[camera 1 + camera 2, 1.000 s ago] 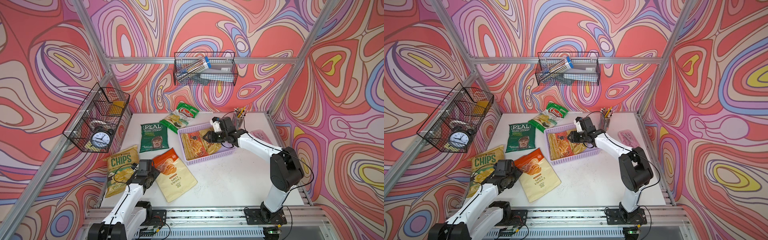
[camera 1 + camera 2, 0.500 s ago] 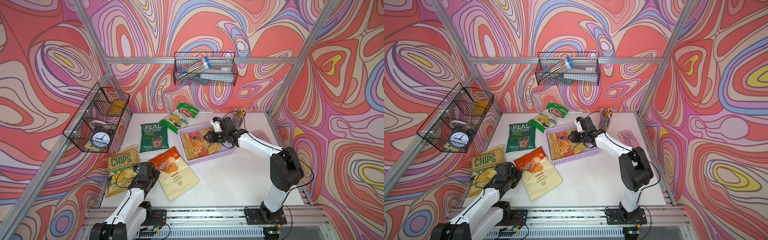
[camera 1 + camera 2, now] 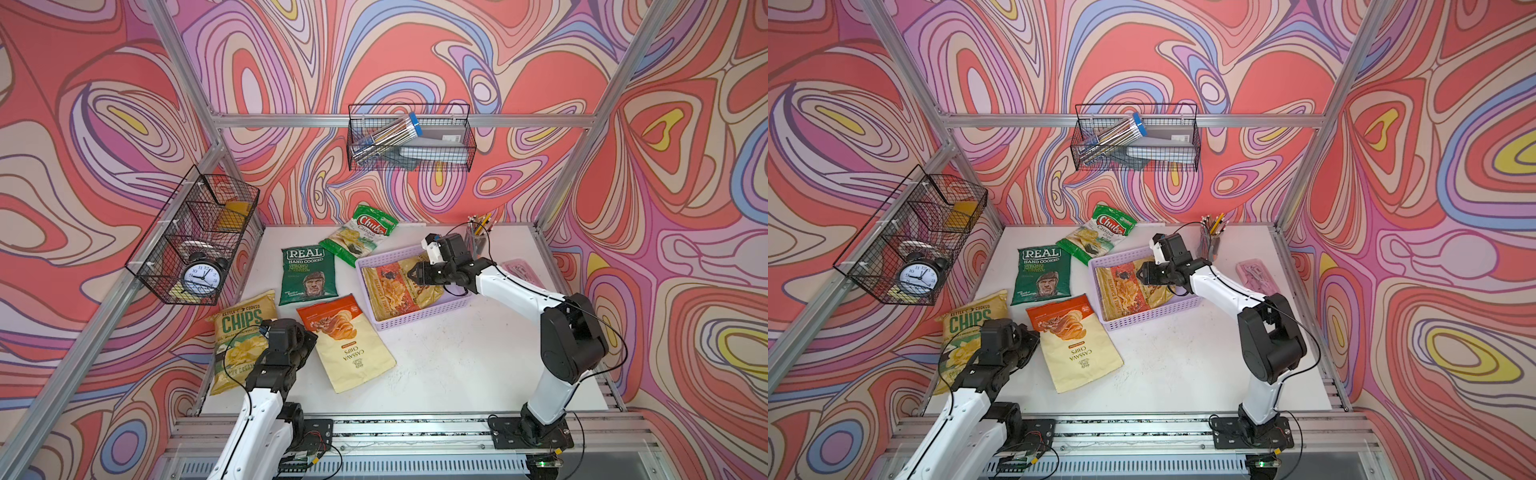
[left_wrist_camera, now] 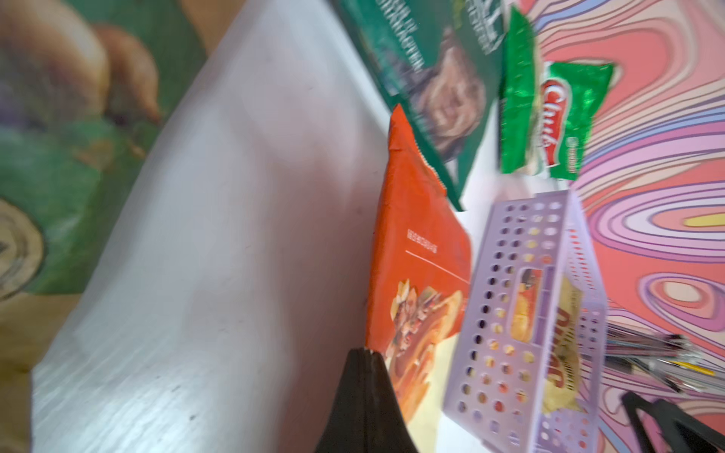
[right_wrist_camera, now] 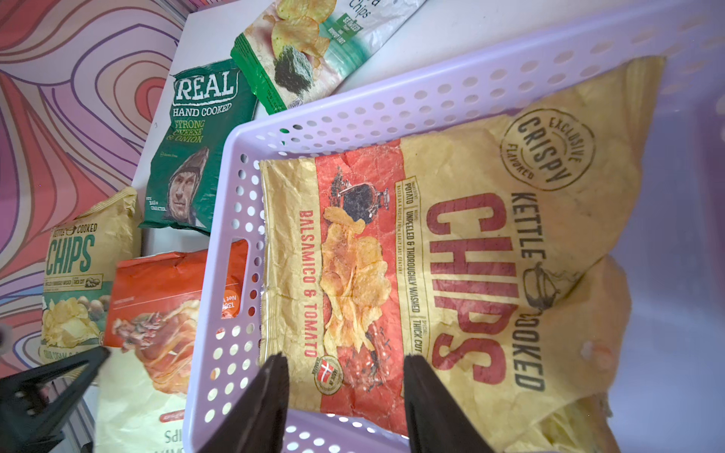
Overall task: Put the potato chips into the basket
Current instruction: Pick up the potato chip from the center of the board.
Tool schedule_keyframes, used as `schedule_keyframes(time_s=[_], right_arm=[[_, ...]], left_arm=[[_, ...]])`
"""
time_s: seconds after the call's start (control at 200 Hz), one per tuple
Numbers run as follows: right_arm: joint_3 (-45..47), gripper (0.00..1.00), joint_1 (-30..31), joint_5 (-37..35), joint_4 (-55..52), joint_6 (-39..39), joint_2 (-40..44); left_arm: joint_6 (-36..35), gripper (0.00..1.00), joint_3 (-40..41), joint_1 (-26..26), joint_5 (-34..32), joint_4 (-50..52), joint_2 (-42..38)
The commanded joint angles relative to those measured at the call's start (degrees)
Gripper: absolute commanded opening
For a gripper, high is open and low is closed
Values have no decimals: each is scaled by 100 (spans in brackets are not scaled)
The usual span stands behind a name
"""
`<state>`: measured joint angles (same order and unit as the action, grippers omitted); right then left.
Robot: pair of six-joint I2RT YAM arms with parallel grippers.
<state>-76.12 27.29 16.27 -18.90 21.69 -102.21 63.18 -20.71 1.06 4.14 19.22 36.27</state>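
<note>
The left arm (image 3: 266,399) reaches only a short way forward from its base at the near edge, and its wrist is bent down over the near-left part of the table (image 3: 457,365). In the left wrist view the left claw (image 4: 365,361) is closed into one dark wedge. Its tip pinches the edge of the cassava bag (image 3: 353,353).

The right arm (image 3: 511,286) stretches from the near-right base far toward the back, with its forearm low and its wrist over the basket (image 3: 419,320). The right claw (image 5: 343,359) stands partly open, with the two fingers apart and nothing gripped. Under it the red-yellow bag (image 5: 431,255) lies flat inside the basket and fills most of it.

The cassava bag lies on the table just beside the basket's handle wall. The yellow-green bag (image 3: 237,332) lies at the left edge, partly hidden by the left wrist. The REAL bag (image 3: 307,270) lies behind the cassava bag. The Chuba bag (image 3: 361,237) is near the back wall, just beside the basket's far corner.

The table is white. A pencil cup (image 3: 478,237) and a pink case (image 3: 521,270) stand behind the right arm. The walls carry red, lilac and cream swirls. A wire basket (image 3: 191,245) with a clock (image 3: 200,276) hangs on the left wall, and a second wire basket (image 3: 409,141) hangs on the back wall.
</note>
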Motion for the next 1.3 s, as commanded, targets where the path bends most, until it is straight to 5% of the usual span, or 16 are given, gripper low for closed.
schedule_keyframes(time_s=[0.0,0.195,0.606,0.821,1.092,1.292], right_arm=[[32,49,-8,-124,35,-106,314],[101,49,-6,-215,7,-225,501],[403,49,-21,-1017,26,-695,1456],[615,49,-17,-1356,120,-907,1831],[915,48,-25,-1650,201,-1033,2204],[1125,47,-30,-1893,232,-1099,2500]], left_arm=[[-395,0,-658,-18,-200,591,-121],[-1963,0,-1794,-18,701,339,684],[-4340,0,-4481,49,1892,1764,2456],[-5543,0,-6023,700,2396,2566,3430],[-7012,0,-7963,1289,3275,3183,5365],[-8076,0,-10121,1574,4534,4647,7154]])
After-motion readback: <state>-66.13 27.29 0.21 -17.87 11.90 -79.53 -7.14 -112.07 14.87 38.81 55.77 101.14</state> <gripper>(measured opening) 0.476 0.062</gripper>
